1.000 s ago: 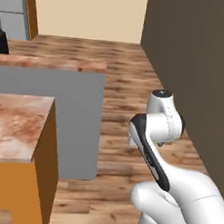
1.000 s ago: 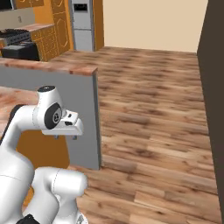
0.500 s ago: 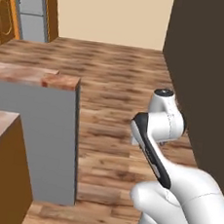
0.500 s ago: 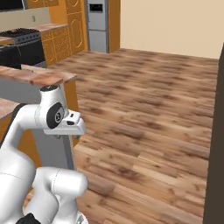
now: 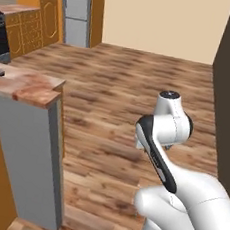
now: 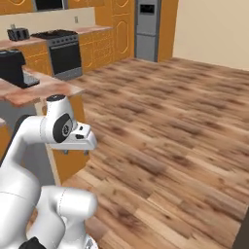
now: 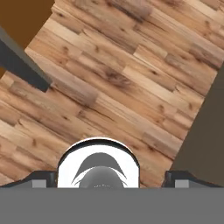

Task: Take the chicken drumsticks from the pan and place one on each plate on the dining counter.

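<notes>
The robot's two-finger gripper [image 7: 112,181] points down at the brown wooden plank floor [image 7: 127,83], and its two small dark fingertips [image 7: 41,179] stand far apart at the bottom of the hand view with nothing between them. In the left base view, the long reddish-brown and cream marble dining counter [image 5: 32,85] stands off to the left of the white arm [image 5: 168,132], well away from the fingers. No chicken or plate is close to the fingers.
</notes>
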